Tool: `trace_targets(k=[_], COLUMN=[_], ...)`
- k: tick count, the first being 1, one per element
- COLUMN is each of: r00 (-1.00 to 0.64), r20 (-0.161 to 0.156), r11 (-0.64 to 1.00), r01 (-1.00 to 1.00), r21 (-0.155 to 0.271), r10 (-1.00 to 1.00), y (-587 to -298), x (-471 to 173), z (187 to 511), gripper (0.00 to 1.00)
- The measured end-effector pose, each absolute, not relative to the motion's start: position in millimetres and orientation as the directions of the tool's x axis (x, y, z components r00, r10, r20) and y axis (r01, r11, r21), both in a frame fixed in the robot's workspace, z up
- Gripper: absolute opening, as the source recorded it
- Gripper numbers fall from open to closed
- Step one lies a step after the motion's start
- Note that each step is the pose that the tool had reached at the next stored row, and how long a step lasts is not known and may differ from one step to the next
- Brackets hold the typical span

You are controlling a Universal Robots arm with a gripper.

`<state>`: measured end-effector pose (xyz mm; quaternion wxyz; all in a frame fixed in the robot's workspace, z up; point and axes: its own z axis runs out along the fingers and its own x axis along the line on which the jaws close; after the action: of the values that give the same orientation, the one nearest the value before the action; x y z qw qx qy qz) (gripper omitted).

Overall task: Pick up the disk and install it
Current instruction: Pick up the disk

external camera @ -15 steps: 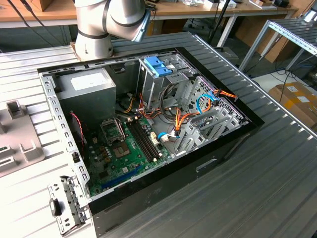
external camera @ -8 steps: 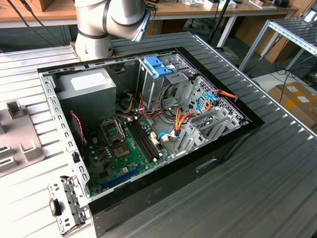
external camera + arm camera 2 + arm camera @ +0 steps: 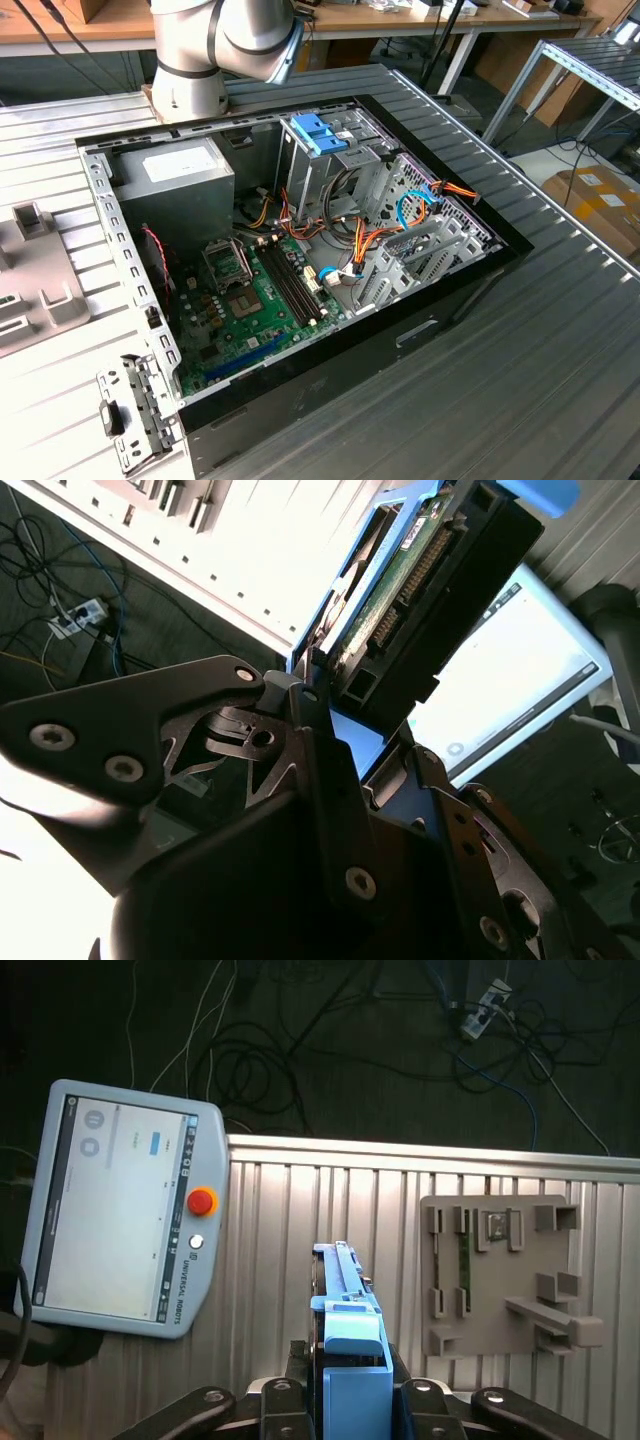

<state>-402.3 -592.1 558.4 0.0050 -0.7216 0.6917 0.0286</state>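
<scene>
Black hand (image 3: 345, 1405) (image 3: 335, 720) clamping flat silver-grey metal disk (image 3: 345, 1295) (image 3: 410, 590) by blue plastic rails; ribbed aluminium worktop (image 3: 280, 1230) and grey touchscreen pendant (image 3: 115, 1220) lying beyond.

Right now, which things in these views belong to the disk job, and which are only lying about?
Belong to the job: the disk, held in the gripper; the open computer case with its blue-latched drive bay.
Just lying about: the touchscreen pendant; the grey fixture plate; the loose metal bracket beside the case; the cables on the floor.
</scene>
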Motion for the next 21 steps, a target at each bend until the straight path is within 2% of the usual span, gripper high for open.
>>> trace_targets(k=[21], r00=[0.042], r20=[-0.048], r11=[-0.043], r01=[-0.999], r21=[0.032], r10=[-0.998], y=[-602.5], x=[-400.0], z=[558.3], gripper=[0.37])
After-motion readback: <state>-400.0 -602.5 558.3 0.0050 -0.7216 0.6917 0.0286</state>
